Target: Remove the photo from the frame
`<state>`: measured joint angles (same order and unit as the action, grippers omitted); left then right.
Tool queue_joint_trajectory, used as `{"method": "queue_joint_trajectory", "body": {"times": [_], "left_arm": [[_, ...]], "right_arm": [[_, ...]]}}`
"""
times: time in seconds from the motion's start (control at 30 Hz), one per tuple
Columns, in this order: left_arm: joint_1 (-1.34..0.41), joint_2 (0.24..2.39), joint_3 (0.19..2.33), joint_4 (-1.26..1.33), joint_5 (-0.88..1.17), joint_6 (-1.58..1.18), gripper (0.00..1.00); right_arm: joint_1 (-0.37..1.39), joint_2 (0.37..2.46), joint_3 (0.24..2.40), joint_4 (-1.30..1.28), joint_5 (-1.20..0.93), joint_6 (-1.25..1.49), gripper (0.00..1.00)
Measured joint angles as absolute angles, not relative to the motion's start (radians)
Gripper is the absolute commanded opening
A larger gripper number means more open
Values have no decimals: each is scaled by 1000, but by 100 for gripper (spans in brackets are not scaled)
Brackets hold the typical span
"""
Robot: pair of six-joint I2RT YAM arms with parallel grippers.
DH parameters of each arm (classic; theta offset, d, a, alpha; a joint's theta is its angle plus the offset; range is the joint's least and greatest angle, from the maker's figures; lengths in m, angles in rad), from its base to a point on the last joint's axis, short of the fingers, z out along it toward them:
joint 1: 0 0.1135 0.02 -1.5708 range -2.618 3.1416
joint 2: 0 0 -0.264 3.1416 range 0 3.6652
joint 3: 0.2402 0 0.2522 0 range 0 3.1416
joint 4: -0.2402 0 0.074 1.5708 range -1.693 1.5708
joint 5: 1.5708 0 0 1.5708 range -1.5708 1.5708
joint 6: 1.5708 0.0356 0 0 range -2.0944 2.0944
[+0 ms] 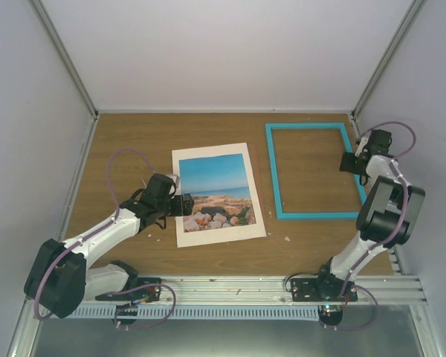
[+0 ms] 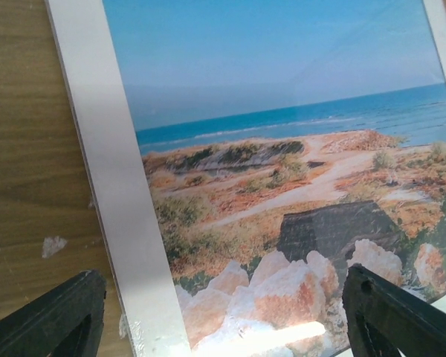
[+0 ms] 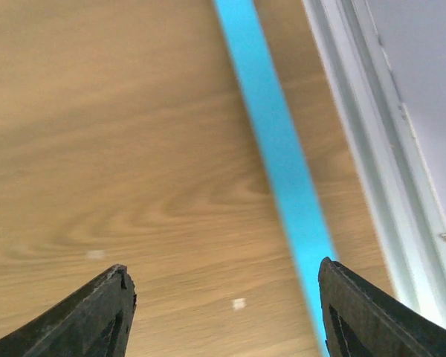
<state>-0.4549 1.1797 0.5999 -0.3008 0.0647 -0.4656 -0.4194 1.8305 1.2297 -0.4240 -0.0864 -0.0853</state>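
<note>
The photo (image 1: 215, 188), a beach scene, lies flat mid-table inside a white mat board (image 1: 220, 231). My left gripper (image 1: 186, 204) is open and empty, low over the stack's left lower edge. In the left wrist view its fingers (image 2: 59, 320) straddle the mat board (image 2: 111, 171) and the photo's (image 2: 282, 149) rocky part. The turquoise frame (image 1: 312, 216) lies front up at the back right, bare wood showing through it. My right gripper (image 1: 349, 162) is open and empty over the frame's right bar (image 3: 275, 141), one finger (image 3: 372, 312) above it.
White enclosure walls and a metal rail (image 3: 379, 149) run close beside the frame's right side. Small white crumbs (image 2: 53, 245) lie on the wooden table (image 1: 134, 141). The arm bases stand on a metal rail (image 1: 230, 286) at the near edge.
</note>
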Motion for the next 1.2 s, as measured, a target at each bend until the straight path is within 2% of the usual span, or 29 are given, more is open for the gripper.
{"method": "queue_joint_trajectory", "body": {"times": [0.23, 0.43, 0.63, 0.93, 1.2], "left_arm": [[-448, 1174, 587, -304, 68, -500, 90], [-447, 1166, 586, -314, 85, -530, 92], [-447, 1142, 567, -326, 87, -560, 95], [-447, 1129, 464, -310, 116, -595, 97], [-449, 1130, 439, -296, 140, -596, 98]], "right_arm": [[-212, 1572, 1101, -398, -153, 159, 75], [30, 1430, 964, -407, -241, 257, 78], [196, 1303, 819, -353, -316, 337, 79], [401, 1328, 747, -235, -408, 401, 79], [456, 1423, 722, -199, -382, 420, 80]]}}
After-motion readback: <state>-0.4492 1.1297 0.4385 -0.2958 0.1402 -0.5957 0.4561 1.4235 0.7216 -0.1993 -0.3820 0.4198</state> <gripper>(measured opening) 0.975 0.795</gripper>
